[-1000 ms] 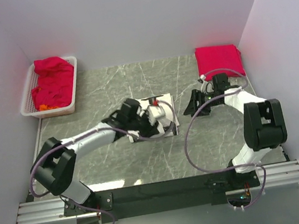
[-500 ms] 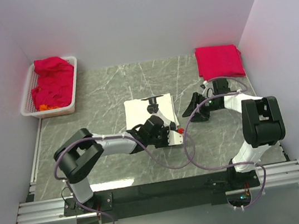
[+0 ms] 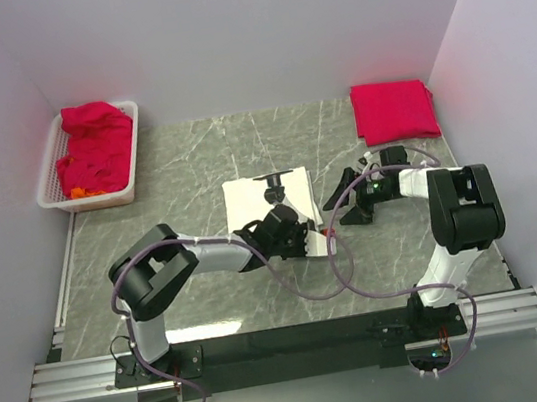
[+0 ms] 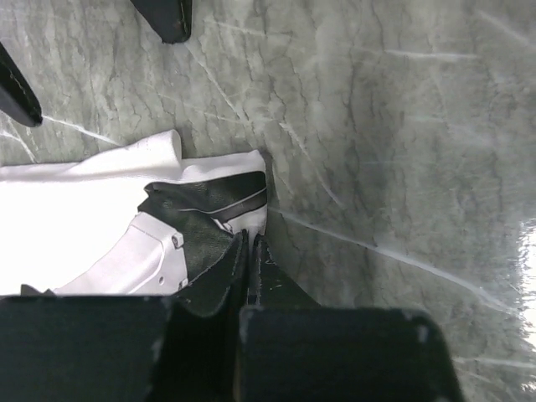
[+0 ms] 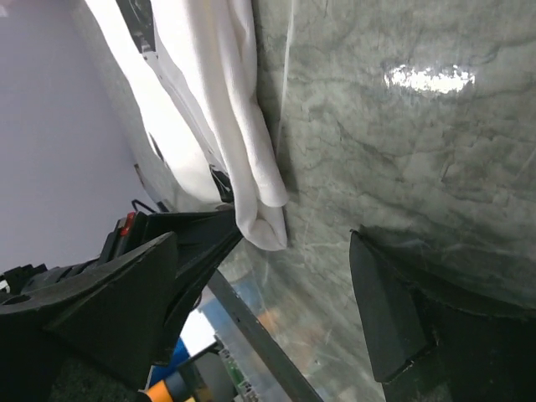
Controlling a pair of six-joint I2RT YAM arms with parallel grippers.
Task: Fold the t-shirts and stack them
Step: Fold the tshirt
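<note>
Showed, from above, a white t-shirt (image 3: 264, 207) folded to a rectangle near the middle of a grey marble worktop (image 3: 192, 162), with a black print on its far part.

Placed the left gripper (image 3: 297, 241) low at the shirt's near right corner. In the left wrist view, had its jaws closed to a thin slit right on the corner hem, apparently pinching the cloth. Probably gripped there to fold the shirt further.

Placed the right gripper (image 3: 347, 196) just right of the shirt, one fingertip against its folded edge, jaws spread wide and empty. In the right wrist view, lined that gap up with the shirt's rounded folded edge. Seemed ready to take the other side so both arms could fold the shirt.

Had a red folded stack (image 3: 393, 109) at the far right corner of the worktop, likely where the white shirt belonged once folded.

Had a white basket (image 3: 87, 201) at the far left, holding crumpled red t-shirts (image 3: 94, 146) not yet folded, plus something orange underneath, too small to identify.

Suggested the fold as unfinished and work on the shirt's near edge as the step in hand.
</note>
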